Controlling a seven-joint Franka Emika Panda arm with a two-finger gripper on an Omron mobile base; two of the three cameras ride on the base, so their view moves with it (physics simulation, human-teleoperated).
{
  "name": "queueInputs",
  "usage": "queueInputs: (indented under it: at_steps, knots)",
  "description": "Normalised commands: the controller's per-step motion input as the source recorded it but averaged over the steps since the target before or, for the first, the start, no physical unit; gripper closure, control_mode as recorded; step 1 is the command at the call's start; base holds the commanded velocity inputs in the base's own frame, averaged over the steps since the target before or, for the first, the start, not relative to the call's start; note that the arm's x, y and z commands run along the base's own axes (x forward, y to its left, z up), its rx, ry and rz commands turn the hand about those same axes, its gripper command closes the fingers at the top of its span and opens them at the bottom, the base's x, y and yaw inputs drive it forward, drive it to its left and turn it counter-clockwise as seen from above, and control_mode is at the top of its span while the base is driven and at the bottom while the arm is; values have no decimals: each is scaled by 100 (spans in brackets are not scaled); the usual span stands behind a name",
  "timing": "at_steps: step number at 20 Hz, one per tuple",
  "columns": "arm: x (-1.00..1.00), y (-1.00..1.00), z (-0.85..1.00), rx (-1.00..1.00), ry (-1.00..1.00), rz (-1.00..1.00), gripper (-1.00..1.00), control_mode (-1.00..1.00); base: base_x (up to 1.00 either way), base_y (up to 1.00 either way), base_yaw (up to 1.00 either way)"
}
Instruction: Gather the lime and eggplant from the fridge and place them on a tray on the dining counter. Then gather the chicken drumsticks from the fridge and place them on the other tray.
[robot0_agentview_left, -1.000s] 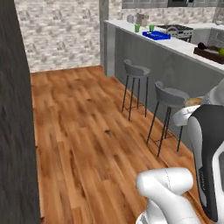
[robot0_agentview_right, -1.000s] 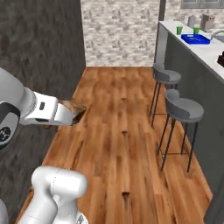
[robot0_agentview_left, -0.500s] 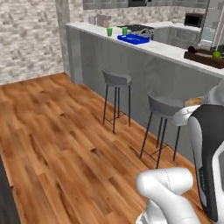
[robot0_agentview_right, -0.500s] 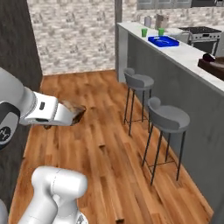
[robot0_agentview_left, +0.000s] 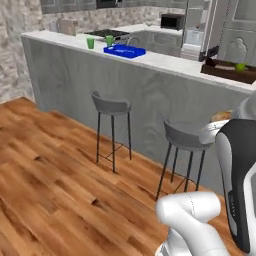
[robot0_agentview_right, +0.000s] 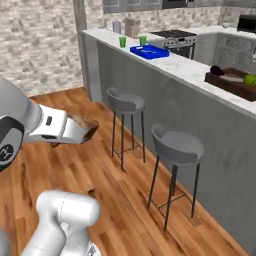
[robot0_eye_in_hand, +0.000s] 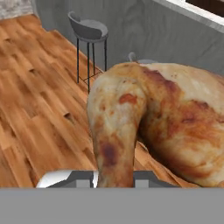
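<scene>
One chicken drumstick (robot0_eye_in_hand: 153, 127), end effector (robot0_agentview_right: 89, 131) clamped

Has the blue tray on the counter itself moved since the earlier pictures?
No. The blue tray sits beside the green cups on the counter as before; only the camera turned.

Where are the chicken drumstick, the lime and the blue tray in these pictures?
chicken drumstick (robot0_eye_in_hand: 131, 127), hand view, on the browned skin near its middle.
lime (robot0_agentview_right: 249, 79), right base view, on its green rounded surface.
blue tray (robot0_agentview_left: 124, 51), left base view, on its near rim.
</scene>
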Motion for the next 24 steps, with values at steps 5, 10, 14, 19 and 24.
queueInputs:
  at_steps: [5,10,14,19,24]
  knots:
    - [0,0,0,0,0,0,100,100,75,83,-48]
    - [0,0,0,0,0,0,100,100,59,82,-46]
    - [0,0,0,0,0,0,100,100,48,85,-46]
    - [0,0,0,0,0,0,100,100,45,87,-47]
    - [0,0,0,0,0,0,100,100,47,91,-48]
